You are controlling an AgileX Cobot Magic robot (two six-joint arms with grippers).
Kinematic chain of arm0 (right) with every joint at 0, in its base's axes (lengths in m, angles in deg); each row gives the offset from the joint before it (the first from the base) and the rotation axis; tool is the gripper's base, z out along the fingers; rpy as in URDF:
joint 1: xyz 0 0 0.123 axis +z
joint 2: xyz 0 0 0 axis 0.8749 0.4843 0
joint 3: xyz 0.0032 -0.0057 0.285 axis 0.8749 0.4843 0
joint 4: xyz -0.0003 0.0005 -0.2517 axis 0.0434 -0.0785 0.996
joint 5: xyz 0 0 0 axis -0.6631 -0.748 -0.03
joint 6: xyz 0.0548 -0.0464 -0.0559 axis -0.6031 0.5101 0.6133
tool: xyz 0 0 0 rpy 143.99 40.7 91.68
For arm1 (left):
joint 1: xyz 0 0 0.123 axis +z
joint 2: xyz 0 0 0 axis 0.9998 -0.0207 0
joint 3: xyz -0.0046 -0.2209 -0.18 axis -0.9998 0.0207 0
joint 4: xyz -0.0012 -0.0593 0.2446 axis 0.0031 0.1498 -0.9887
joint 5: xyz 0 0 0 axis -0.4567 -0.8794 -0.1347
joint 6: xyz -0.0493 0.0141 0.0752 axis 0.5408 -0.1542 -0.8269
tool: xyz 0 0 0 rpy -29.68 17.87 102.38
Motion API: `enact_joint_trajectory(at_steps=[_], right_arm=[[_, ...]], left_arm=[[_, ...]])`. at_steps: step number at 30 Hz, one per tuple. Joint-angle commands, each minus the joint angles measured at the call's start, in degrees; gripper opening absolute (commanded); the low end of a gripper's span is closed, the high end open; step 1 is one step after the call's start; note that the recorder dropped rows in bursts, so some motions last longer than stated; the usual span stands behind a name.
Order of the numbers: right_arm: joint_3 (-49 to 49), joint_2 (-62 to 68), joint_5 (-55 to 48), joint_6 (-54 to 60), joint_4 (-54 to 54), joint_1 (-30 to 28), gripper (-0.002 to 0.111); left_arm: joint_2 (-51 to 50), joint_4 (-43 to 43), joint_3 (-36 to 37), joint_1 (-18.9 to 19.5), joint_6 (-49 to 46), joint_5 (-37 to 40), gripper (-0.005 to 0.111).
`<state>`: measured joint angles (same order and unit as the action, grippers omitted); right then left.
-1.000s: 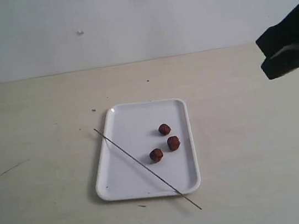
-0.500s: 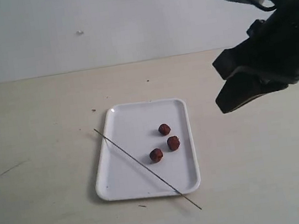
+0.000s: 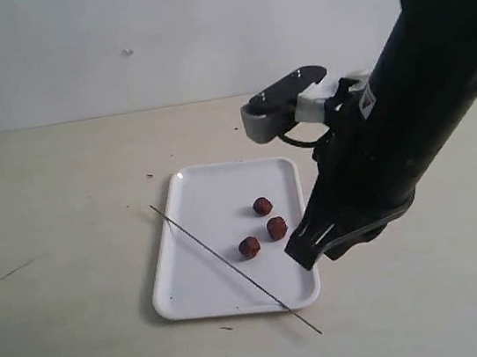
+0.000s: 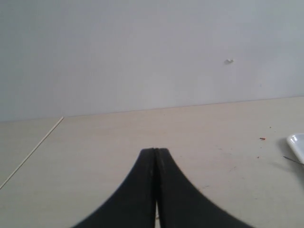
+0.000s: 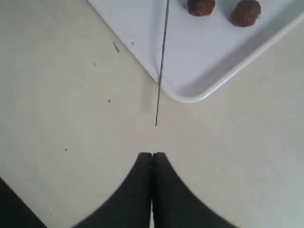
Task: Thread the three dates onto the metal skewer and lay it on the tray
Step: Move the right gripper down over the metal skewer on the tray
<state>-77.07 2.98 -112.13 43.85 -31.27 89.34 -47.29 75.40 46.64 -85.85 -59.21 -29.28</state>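
1. Tray (image 3: pixel 219 169): white and rectangular, flat on the desk (image 3: pixel 73 326), near the middle of the exterior view.
2. Three dates (image 3: pixel 276 227): loose on the tray floor in its right half, close together but not touching. None is on the skewer.
3. Skewer (image 3: pixel 233 268): lies diagonally across the tray. Its far end passes over the left rim. Its near end passes over the front rim near the right corner and ends above the desk.
4. Right hand (image 3: pixel 303 255): jaws pressed fully together, gripping nothing. It is positioned at the tray's right edge, near the front corner. In the right wrist view the fingertips (image 5: pixel 145 161) point at the near end of the skewer (image 5: pixel 162 61), with a gap between them.
5. Left hand (image 4: pixel 156 151): jaws fully closed and empty, over bare desk facing the wall (image 4: pixel 142 52). It is outside the exterior view. One corner of the tray (image 4: pixel 297 141) shows at the edge of its wrist view.
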Motion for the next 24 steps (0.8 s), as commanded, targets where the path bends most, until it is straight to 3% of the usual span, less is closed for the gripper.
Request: enact_joint_trajectory(at_steps=[1, 16, 24], right_arm=[[0.12, 3.16, 2.47, -2.37, 1.05, 0.38, 0.000], [-1.65, 9.31, 4.87, 1.72, -5.53, 0.38, 0.001], [-10.85, 18.07, 1.72, -1.41, -4.86, 1.06, 0.022]], left_arm=[[0.34, -0.14, 0.03, -0.25, -0.17, -0.54, 0.000], [0.34, -0.14, 0.03, -0.25, -0.17, -0.54, 0.000], [0.34, -0.14, 0.03, -0.25, -0.17, -0.54, 0.000]])
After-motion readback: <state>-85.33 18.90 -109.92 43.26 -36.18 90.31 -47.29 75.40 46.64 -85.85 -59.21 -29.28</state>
